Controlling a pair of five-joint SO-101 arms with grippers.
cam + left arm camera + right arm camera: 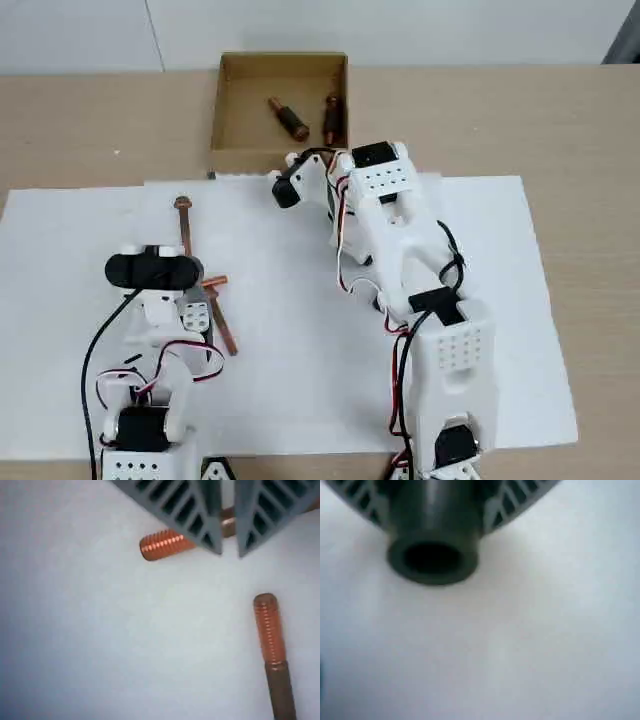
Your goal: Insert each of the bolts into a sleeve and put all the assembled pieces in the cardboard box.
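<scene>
Bolts (225, 330) are scattered at 8 o'clock, the left gripper (229, 554) nearly closed above one. A sleeve (432, 555) is clamped by the right gripper (286, 190) near the cardboard box (228, 100) at 12. For insertion, a bolt must be grasped.

White paper sheet (300, 380) flat on tan wood tbl (580, 120), covers middle.

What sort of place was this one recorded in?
Probably a lab or workshop bench set up for robot assembly practice: a wooden table covered with white paper, two small robot arms, and loose copper bolts near a cardboard box.
</scene>
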